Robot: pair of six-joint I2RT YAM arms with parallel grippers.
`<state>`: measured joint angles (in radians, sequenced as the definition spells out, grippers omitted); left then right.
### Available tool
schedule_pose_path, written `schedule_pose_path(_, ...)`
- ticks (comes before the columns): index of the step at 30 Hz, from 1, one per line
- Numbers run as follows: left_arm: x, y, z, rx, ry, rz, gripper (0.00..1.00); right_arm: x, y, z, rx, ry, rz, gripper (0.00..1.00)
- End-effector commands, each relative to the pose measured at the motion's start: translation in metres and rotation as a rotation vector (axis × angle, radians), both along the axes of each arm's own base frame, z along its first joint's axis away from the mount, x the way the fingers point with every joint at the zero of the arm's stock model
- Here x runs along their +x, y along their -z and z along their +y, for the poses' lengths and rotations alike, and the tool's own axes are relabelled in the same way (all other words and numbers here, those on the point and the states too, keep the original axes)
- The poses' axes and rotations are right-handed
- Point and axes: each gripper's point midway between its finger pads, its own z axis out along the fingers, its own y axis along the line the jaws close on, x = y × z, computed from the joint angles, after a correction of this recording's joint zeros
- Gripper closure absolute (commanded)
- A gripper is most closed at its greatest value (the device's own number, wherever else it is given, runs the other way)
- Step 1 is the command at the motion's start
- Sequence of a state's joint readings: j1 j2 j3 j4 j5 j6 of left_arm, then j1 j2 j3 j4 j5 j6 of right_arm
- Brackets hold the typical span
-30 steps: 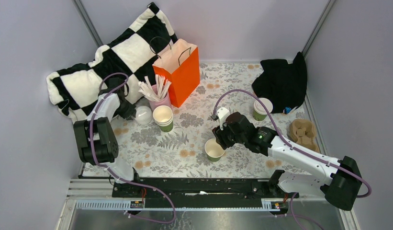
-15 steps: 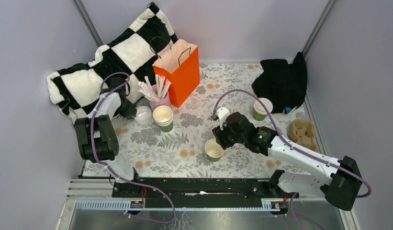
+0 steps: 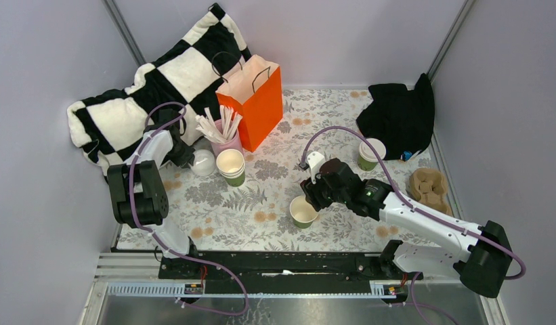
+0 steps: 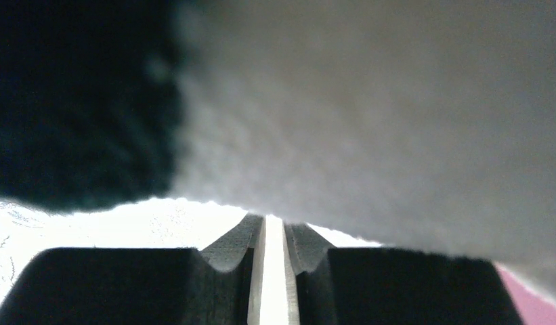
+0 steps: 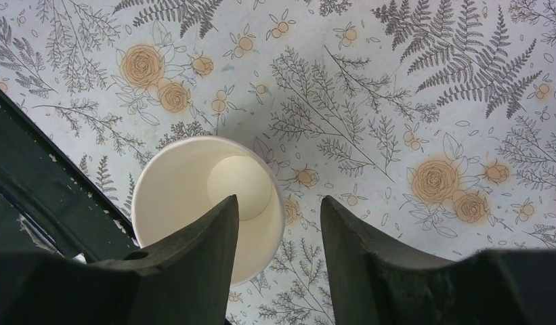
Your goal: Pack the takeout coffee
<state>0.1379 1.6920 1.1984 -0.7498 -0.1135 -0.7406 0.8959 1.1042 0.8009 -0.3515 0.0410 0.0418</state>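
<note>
Straddling the rim of the open cup (image 5: 187, 183) at the middle of the table (image 3: 261, 203) with the right gripper (image 5: 278, 203) spread. Pinched what looked like the lid (image 3: 202, 162) edge-on in the left gripper (image 4: 275, 227), close by the pillow (image 3: 126, 115). Had the lidded cup (image 3: 372, 154) well apart, beside the black cloth (image 3: 397, 115). Risked crushing or tipping the empty cup with a hard squeeze, or dropping the thinly held lid.

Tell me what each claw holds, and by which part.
Right claw: nothing; it stands open at the rim of the lidless cup. Left claw: cannot tell.
</note>
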Motion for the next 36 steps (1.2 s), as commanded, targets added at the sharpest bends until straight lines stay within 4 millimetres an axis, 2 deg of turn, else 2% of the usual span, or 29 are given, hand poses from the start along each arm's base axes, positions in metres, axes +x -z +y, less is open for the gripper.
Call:
schedule_pose_path(1,0.016,-0.003,-0.002,0.007,0.052,-0.036,0.8,0.002,-0.014,0.007,0.05,-0.01,-0.043,0.45)
schedule_pose_path(6,0.012,0.001,-0.002,0.01,0.05,-0.024,0.79,0.003,-0.015,0.007,0.052,-0.01,-0.045,0.45)
schedule_pose_path(14,0.012,0.004,-0.001,0.014,0.051,-0.017,0.83,0.002,-0.014,0.007,0.051,-0.012,-0.043,0.45)
schedule_pose_path(22,0.011,0.007,-0.001,0.015,0.052,-0.012,0.82,0.002,-0.014,0.007,0.052,-0.011,-0.044,0.45)
schedule_pose_path(36,0.015,0.004,-0.001,0.012,0.065,-0.029,0.95,0.002,-0.014,0.007,0.054,-0.012,-0.046,0.44)
